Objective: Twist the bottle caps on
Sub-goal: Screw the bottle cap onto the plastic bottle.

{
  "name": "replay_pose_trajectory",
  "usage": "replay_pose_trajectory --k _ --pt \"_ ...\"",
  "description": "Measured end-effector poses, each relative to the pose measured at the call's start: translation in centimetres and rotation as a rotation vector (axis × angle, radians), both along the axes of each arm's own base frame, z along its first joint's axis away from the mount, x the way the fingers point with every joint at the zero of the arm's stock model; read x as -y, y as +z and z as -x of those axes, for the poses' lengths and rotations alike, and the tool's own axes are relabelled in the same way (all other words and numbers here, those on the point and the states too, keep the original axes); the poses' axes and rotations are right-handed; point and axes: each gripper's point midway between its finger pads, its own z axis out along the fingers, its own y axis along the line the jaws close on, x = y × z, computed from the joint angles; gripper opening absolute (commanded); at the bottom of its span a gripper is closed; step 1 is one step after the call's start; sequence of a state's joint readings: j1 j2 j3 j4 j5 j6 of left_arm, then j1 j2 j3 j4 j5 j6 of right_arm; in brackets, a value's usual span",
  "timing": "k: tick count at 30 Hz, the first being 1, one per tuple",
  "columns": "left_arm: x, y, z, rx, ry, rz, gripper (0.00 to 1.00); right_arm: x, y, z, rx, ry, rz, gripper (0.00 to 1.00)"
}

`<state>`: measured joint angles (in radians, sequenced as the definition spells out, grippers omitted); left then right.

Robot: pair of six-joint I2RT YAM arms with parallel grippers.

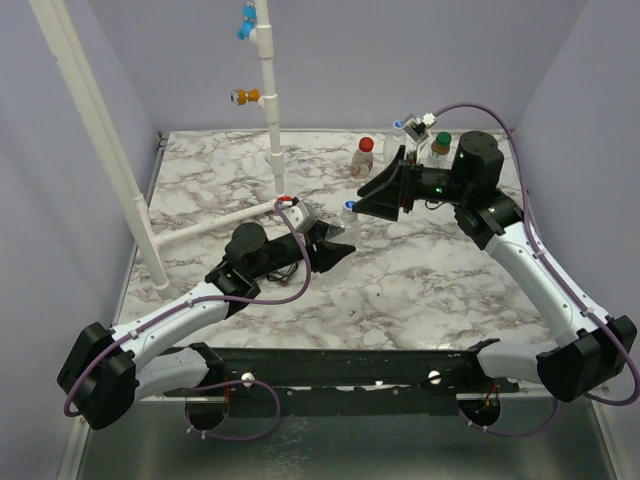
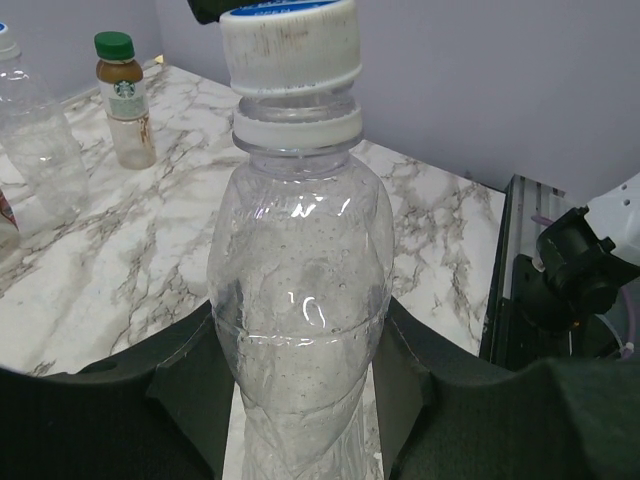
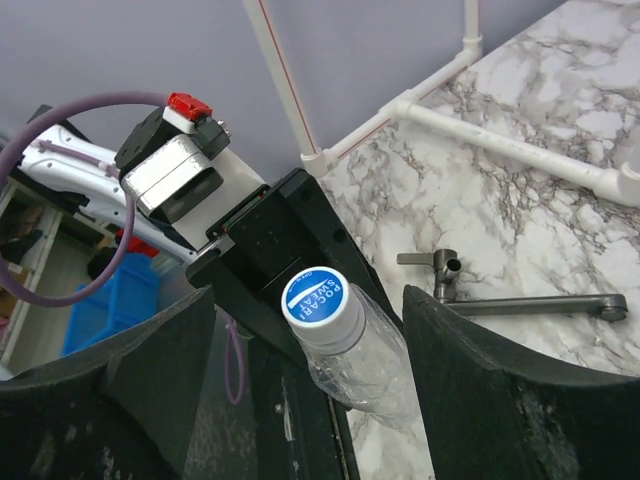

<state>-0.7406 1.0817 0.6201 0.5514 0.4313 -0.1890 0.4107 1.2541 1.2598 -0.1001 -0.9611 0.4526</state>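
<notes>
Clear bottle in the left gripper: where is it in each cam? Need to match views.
Top external: clear bottle mid-table, held in the left gripper, with the right gripper at its top.
Left wrist: fills the centre of frame, upright.
Right wrist: bottom centre, seen from above.
Shared landmark: its white-and-blue cap.

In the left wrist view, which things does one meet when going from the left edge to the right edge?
Far clear bottle → bottle with green cap → near clear bottle under its white-and-blue cap → black rail at the table's edge.
</notes>
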Motion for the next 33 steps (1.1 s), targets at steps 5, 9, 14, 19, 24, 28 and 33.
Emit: replay_pose_trajectory --k 5,9,14,19,24,28,33 --pt "0.1 0.0 0.4 -0.014 -0.021 0.005 0.0 -0.5 -0.7 0.1 -0.011 0.027 -0.012 0.72" --pt "0.2 0.0 0.5 -0.021 -0.032 0.006 0.0 -0.9 -0.4 0.3 0.001 0.04 -0.02 0.69" --pt "0.3 -0.3 0.6 -0.037 -0.039 0.005 0.0 -1.9 -0.8 1.0 0.0 0.071 -0.015 0.68" --pt "0.3 -0.3 0.6 -0.039 -0.042 0.006 0.0 -2.5 -1.6 0.9 -0.021 0.072 0.001 0.67" --pt "0.3 -0.3 0.7 -0.04 -0.047 0.006 0.0 -2.4 -1.8 0.6 -0.022 0.052 0.008 0.59" --pt "0.3 -0.3 0.7 -0.043 -0.047 0.007 0.0 -2.5 -2.0 0.5 -0.022 0.043 0.014 0.58" --pt "0.2 -0.3 0.6 -0.053 -0.048 0.012 0.0 -2.5 -2.1 0.2 -0.018 0.024 0.019 0.49"
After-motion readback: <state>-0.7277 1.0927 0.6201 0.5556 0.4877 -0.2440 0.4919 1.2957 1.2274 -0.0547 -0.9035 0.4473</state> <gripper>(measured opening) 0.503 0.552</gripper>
